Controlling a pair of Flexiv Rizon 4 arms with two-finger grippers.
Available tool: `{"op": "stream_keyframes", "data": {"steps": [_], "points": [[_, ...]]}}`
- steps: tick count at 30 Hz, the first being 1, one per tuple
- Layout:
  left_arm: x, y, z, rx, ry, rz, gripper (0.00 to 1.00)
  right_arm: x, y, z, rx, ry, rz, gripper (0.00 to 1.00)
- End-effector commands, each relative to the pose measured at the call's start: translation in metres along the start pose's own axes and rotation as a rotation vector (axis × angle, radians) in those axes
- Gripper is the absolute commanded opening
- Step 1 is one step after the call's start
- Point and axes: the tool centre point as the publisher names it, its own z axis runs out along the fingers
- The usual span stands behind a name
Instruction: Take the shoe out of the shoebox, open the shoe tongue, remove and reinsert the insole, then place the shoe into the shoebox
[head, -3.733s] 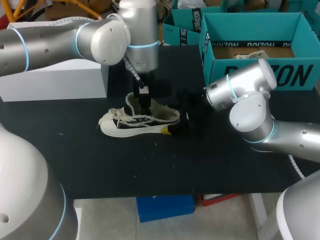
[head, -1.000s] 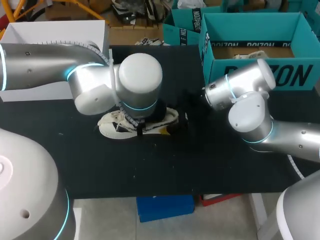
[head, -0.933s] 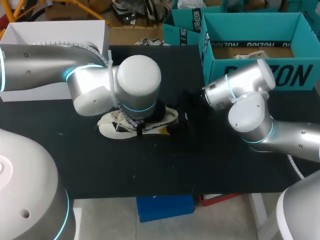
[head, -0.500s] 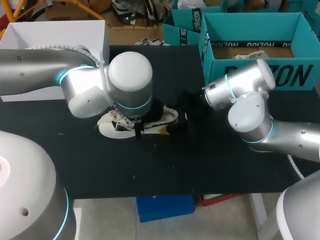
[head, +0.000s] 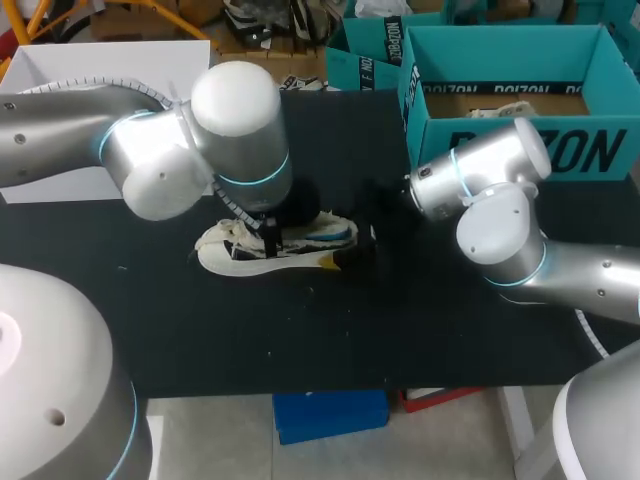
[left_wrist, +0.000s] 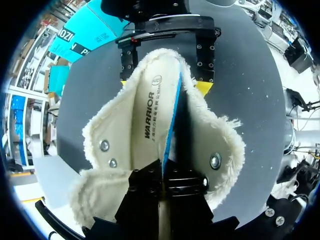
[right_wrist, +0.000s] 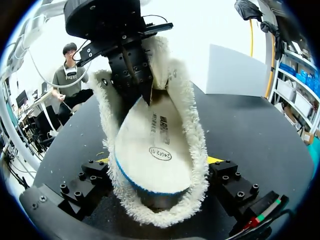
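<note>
Though near the teal shoebox (head: 510, 150), shoe (head: 310, 245) on black table (head: 330, 330).

A white box (head: 60, 66) stands at the left rear corner of the black table (head: 400, 330).

Printed across front wall of teal cardboard shoebox (head: 520, 152): large black lettering. Stamped on cream blue-edged insole (right_wrist: 152, 150) inside fleece-lined shoe (right_wrist: 198, 150): dark lengthwise wordmark, small oval size mark near heel.
</note>
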Motion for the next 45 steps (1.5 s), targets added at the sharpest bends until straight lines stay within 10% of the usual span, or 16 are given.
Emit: {"op": "stream_keyframes", "data": {"steps": [1,18,29,39,45], "points": [[0.001,0.002,-0.014,0.015,0.016,-0.005,0.00,-0.001,-0.003,0.000,0.001,-0.001,0.001,0.00],[-0.002,-0.012,-0.015,0.051,0.051,-0.009,0.02,-0.001,-0.003,0.000,0.001,-0.001,0.001,0.00],[0.010,-0.048,0.009,0.072,-0.004,0.128,0.84,-0.001,-0.003,0.000,0.001,-0.001,0.001,0.00],[0.008,-0.055,0.004,0.102,-0.088,0.138,0.79,-0.001,-0.003,0.000,0.001,-0.001,0.001,0.00],[0.010,-0.060,-0.003,0.120,-0.138,0.157,0.50,-0.001,-0.003,0.000,0.001,-0.001,0.001,0.00]]}}
